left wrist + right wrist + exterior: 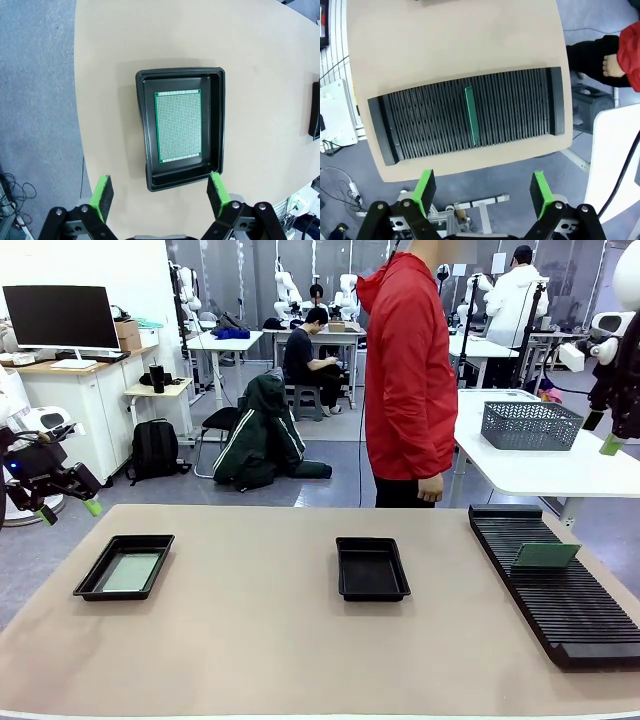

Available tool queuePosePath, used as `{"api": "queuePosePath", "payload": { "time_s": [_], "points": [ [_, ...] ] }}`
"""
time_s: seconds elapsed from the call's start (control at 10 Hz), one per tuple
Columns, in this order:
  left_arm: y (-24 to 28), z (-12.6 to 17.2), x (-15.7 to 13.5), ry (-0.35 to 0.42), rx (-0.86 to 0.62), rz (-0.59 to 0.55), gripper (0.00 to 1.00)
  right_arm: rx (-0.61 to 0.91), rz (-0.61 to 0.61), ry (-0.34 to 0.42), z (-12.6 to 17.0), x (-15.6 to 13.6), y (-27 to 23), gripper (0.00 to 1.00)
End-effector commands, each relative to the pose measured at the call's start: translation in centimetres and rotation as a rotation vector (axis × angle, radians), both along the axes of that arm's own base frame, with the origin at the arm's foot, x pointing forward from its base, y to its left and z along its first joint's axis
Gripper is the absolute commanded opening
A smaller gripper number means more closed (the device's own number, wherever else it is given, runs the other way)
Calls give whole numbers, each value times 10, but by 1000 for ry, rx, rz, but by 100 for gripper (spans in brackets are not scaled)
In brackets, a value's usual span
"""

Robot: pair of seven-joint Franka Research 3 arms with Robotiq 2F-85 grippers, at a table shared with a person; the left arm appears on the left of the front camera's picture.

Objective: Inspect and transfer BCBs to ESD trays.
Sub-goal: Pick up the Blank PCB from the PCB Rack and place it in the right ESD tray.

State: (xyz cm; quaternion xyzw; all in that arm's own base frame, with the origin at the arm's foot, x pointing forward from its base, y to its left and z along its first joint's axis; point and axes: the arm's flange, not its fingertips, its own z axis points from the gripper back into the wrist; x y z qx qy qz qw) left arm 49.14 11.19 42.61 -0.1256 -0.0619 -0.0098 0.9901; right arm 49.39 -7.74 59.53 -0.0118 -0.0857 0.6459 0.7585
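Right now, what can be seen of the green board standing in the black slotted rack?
The BCB is a thin, flat, green rectangle. It stands on its long edge in one slot of the black ribbed rack, about midway along it, and seems to lean slightly. Only the rack's ribs touch it.

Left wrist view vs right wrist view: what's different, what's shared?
Left wrist: a pale green perforated board lying flat in a shallow black plastic tray. Right wrist: a long black ribbed rack with one green board standing on edge in a slot, plus a person's hand. Both: the beige tabletop, with the left end effector and the right end effector respectively, each open, green pads.
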Motion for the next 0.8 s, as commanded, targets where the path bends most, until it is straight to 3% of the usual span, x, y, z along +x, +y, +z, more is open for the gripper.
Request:
{"api": "queuePosePath", "payload": {
  "time_s": [0.0,0.7],
  "points": [
    [1,-2,0,-6,0,7,100,39,78,-19,-20,10,-11,100],
    [1,-2,0,-6,0,7,100,-2,199,-67,-91,21,-25,100]
  ]
}}
